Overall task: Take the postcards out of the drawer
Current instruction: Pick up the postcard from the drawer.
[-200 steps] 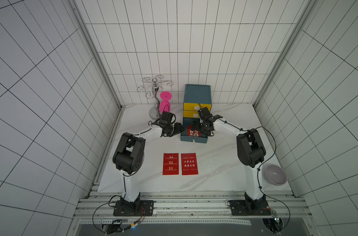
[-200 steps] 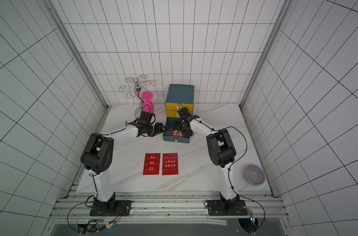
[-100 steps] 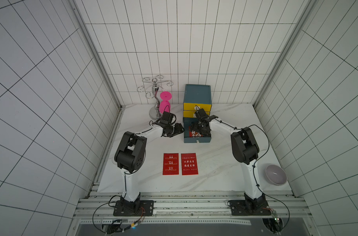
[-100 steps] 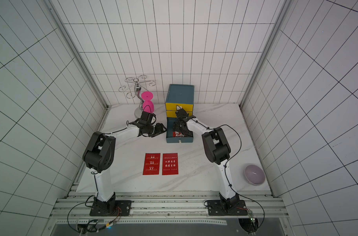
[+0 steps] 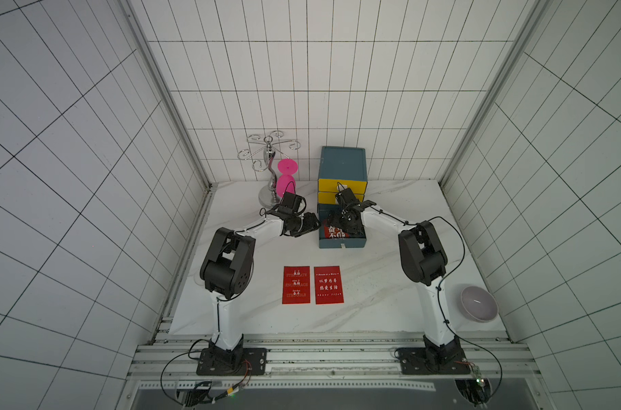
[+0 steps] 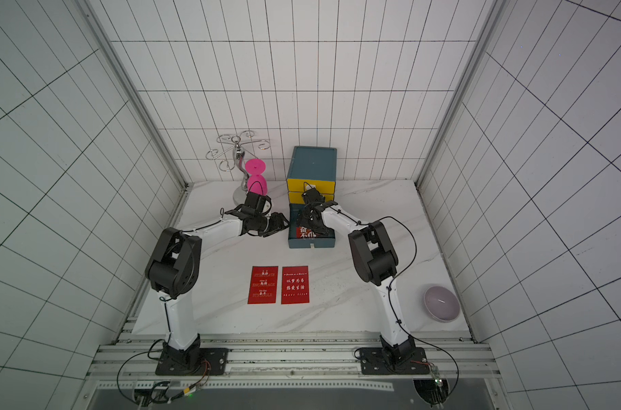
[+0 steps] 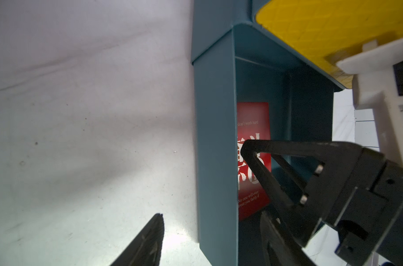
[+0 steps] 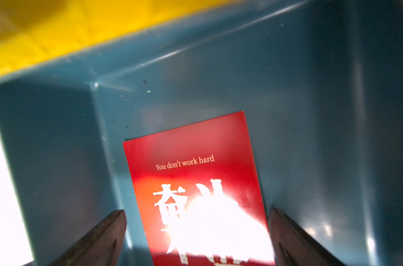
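- The room was a booth of white tiled walls closing in a white marbled surface, with a metal rail along the lower edge of the frame.
- Two arms stood on the rail: the left arm and the right arm, both reaching toward the upper centre.
- One chrome stand and one pink cup stood against the back wall, left of centre.
- The left hand hovered just left of the drawer, fingers partly spread and gripping nothing.
- Three postcards were counted: the left postcard and the right postcard lay flat side by side at lower centre, and the third postcard lay inside the open drawer.
- One teal cabinet held two shut yellow drawers above that one pulled-out drawer.
- The right hand was down in the drawer, fingers spread wide either side of the third postcard, not closed on it.
- One lilac bowl sat at the lower right.
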